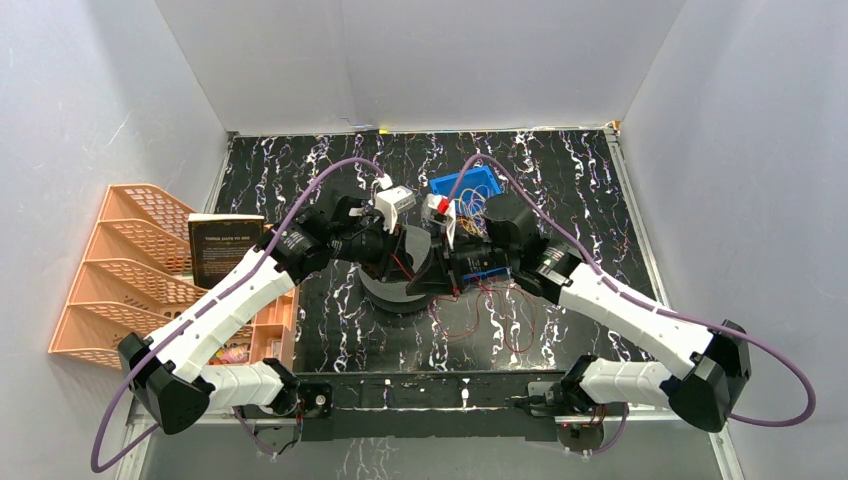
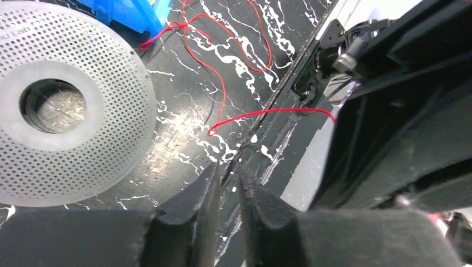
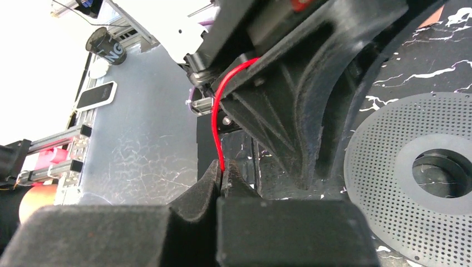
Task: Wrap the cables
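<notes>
1. Cables: thin red, yellow and orange strands in a loose tangle, sitting in the blue bin on the far-centre part of the black marbled table.
2. One red strand runs out from beside the bin and lies in slack loops on the table, just right of the grey perforated disc. More red loops lie on the near side of the table below the right arm in the top view.
3. Right gripper: fingers pressed together on the red strand, no gap showing. The strand comes up out of the tips, curves right and goes out of sight behind the black body of the left arm.
4. Left gripper: fingers parted only by a narrow slit, with the table visible through it. No red strand between them. A thin dark line sits just past the tips; cannot tell what it is.
5. In the left wrist view the red strand stretches from a kink on the table over to the right gripper's body, off the surface.
6. Both grippers meet over the table centre, above the near-right edge of the disc, close to each other.
7. Disc lies flat, with a round hole at its centre.
8. Orange rack stands at the left edge of the table, with a dark book leaning against it.
</notes>
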{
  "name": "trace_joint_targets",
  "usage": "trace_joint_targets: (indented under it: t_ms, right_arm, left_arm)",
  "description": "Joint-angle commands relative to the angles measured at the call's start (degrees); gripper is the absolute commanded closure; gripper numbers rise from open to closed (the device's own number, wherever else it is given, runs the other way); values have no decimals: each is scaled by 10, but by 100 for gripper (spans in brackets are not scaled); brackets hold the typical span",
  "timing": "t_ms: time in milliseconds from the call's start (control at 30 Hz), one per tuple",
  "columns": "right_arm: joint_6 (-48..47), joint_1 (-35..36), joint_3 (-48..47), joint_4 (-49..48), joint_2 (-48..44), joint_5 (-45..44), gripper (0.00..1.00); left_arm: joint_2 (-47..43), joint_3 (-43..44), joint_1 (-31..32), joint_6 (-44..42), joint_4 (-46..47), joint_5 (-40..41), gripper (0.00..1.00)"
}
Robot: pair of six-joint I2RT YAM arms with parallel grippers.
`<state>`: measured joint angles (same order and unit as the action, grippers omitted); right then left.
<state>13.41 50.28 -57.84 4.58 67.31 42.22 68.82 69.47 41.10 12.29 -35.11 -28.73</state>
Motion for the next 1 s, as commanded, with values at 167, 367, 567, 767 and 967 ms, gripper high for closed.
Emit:
trace_joint_targets:
  t_ms: [167, 367, 567, 767, 967]
  right_arm:
    - [-6, 2, -22, 20, -88, -54, 100]
    - [-8, 3, -35, 60, -137, -128, 100]
    - [-11, 3, -73, 109, -165, -212, 100]
    - [-37, 3, -120, 200, -163, -317, 100]
    - [-43, 2, -124, 273, -143, -367, 100]
  left_arm:
    - [-42, -18, 4, 16, 18, 95, 17]
    - [-70, -31, 4, 16, 26, 145, 5]
    - [-88, -53, 4, 5, 18, 144, 3]
    - [-109, -53, 3, 8, 3, 174, 1]
    - [-130, -40, 3, 23, -8, 126, 2]
